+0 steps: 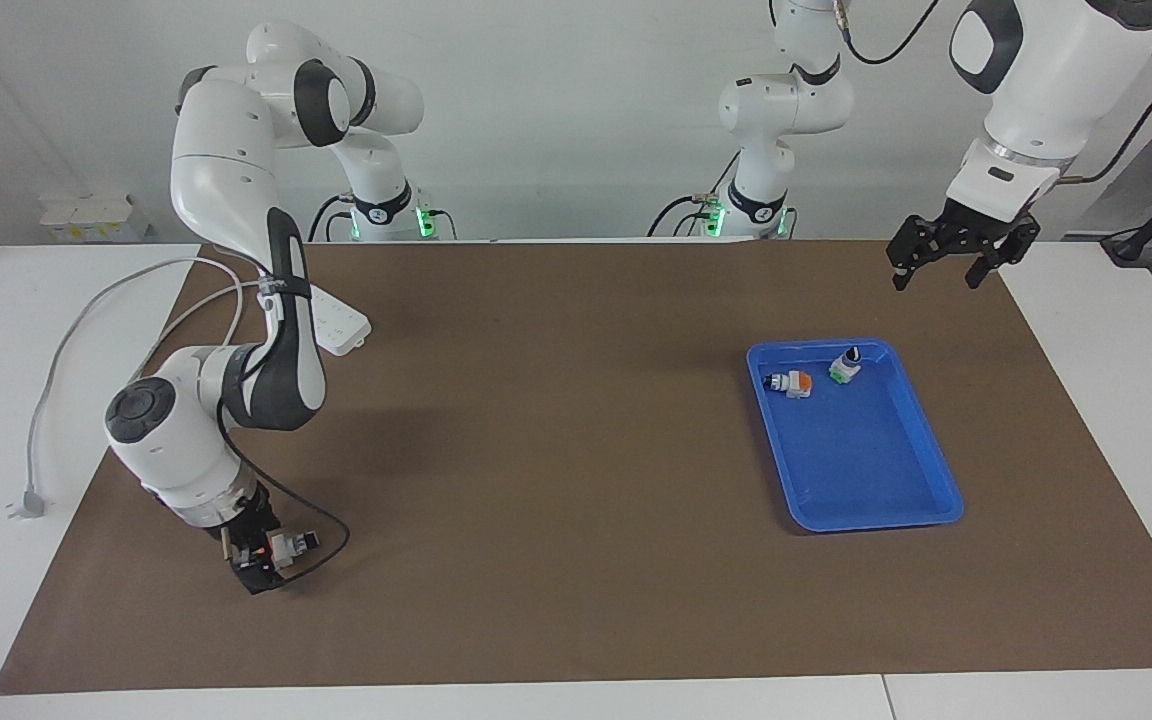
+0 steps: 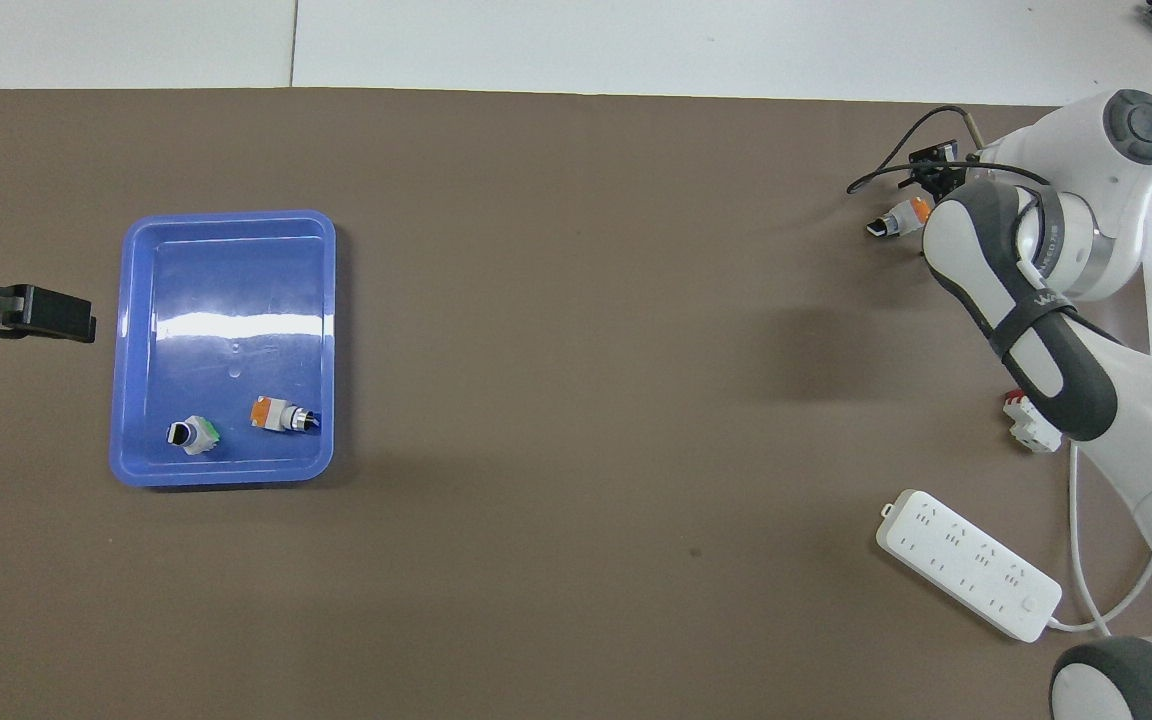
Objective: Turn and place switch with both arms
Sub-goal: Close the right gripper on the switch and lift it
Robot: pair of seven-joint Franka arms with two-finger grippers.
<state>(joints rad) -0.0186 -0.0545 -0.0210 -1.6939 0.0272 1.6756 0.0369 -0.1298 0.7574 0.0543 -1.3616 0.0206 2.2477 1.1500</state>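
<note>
Facing view: the right gripper point(image 1: 248, 560) stood low on the brown mat point(image 1: 556, 450) at the right arm's end of the table. Its fingers were spread to either side of the orange end of the switch point(image 1: 286, 545), which lay on its side with the black knob pointing away from the hand. We could not tell whether the pads touched it. A black cable point(image 1: 331, 535) from the wrist looped round the knob end. The left gripper point(image 1: 946, 265), fingers spread and empty, waited in the air over the mat beside the blue tray point(image 1: 876, 522). In the tray lay a second orange-ended switch point(image 1: 791, 383) and a green-based switch point(image 1: 844, 365).

Overhead view: the right arm's own wrist covered most of the hand, but the switch showed past it from the knob to the orange part. A white-and-red block point(image 2: 1028, 422) and a power strip point(image 2: 966, 563) lay nearer to the robots.

We judged the grasp the weak point. Fingers closing on the orange end alone could let the long body swing or skid. The looped cable could catch the knob on the lift and spoil the handover.
</note>
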